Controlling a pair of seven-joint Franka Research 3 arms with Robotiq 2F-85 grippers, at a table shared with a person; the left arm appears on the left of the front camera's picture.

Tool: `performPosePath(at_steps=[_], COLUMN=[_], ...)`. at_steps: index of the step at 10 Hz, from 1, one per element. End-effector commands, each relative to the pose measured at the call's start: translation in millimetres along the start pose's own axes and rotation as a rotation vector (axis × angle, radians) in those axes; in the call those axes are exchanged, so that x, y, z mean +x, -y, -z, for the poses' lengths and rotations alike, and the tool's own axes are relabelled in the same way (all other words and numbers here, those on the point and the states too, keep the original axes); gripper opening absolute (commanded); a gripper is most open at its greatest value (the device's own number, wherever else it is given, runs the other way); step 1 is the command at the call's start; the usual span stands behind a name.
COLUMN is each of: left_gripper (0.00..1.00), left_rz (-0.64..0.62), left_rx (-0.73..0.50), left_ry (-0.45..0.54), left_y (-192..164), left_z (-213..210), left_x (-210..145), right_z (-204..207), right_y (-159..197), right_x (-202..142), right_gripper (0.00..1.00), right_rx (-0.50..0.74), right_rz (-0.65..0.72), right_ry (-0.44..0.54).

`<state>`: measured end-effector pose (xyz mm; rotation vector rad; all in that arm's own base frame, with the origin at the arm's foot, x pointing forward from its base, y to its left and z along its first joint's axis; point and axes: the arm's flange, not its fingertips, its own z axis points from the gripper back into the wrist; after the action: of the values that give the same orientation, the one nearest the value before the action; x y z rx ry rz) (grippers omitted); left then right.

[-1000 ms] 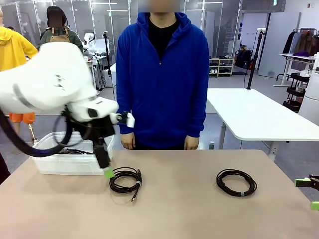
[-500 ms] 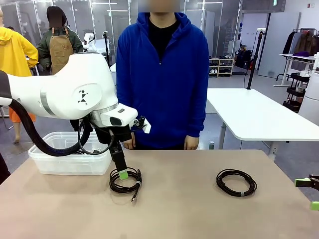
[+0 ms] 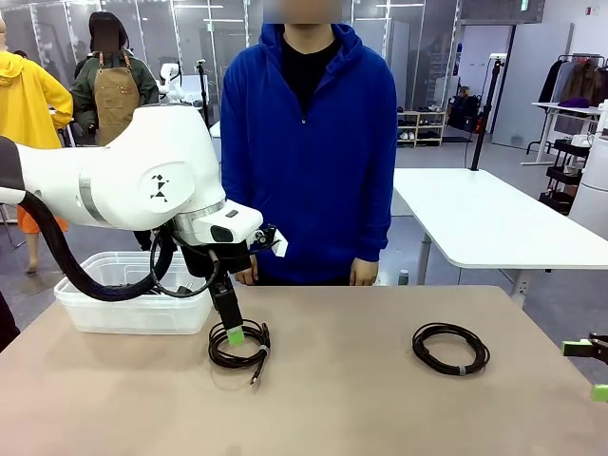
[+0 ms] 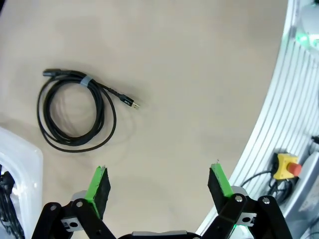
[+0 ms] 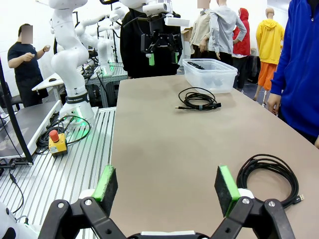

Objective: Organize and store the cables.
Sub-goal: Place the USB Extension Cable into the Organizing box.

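Observation:
Two cables lie on the tan table, each a thin black coil. The left coil [image 3: 239, 344] sits just right of the clear plastic bin [image 3: 95, 309]; in the left wrist view this coil [image 4: 75, 112] has a grey tie and a loose plug end. My left gripper [image 3: 235, 332] hangs open well above the table, its jaws [image 4: 159, 181] wide with nothing between them. The right coil [image 3: 450, 348] lies beyond my open right gripper [image 3: 587, 370], and in the right wrist view that coil [image 5: 271, 172] is to the right of the empty jaws [image 5: 167, 185].
A person in a blue hoodie [image 3: 309, 142] stands at the far edge, hands down. The bin [image 4: 15, 164] holds some black cable. Beyond the table's near edge are a ribbed metal platform [image 5: 75, 164] and an emergency-stop button [image 5: 55, 137]. A white table [image 3: 494, 223] stands behind.
My left arm has swung right from over the bin and come to rest above the left coil. The right gripper and both coils have not moved.

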<state>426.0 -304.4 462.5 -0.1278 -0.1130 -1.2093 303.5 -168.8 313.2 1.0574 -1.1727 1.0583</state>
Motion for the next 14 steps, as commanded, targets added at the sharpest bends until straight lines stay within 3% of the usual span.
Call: performPosePath(at_steps=[1,3,8,12,14], left_gripper=[1.00,1.00,1.00,1.00,1.00], left_rz=[-0.030,-0.183,-0.408,-0.608,-0.679], left_rx=[0.007,0.096,0.190,0.213,0.138], left_ry=[0.074,0.017,-0.146,-0.177,-0.120], left_y=[-13.8,-20.2,-36.8,-65.0,-81.5], left_z=[22.6,31.5,53.4,88.4,107.0], left_x=[20.6,38.2,82.1,87.9,81.6], right_z=[0.5,0.5,0.5,0.5,0.5], right_y=[1.6,1.6,1.6,1.6,1.6], right_x=[3.6,3.6,3.6,3.6,3.6], right_gripper=[1.00,1.00,1.00,1.00,1.00], right_rx=[-0.010,-0.010,-0.010,-0.010,-0.010], right_rz=[0.024,0.024,0.024,0.024,0.024], right_ry=[0.008,0.008,0.008,0.008,0.008])
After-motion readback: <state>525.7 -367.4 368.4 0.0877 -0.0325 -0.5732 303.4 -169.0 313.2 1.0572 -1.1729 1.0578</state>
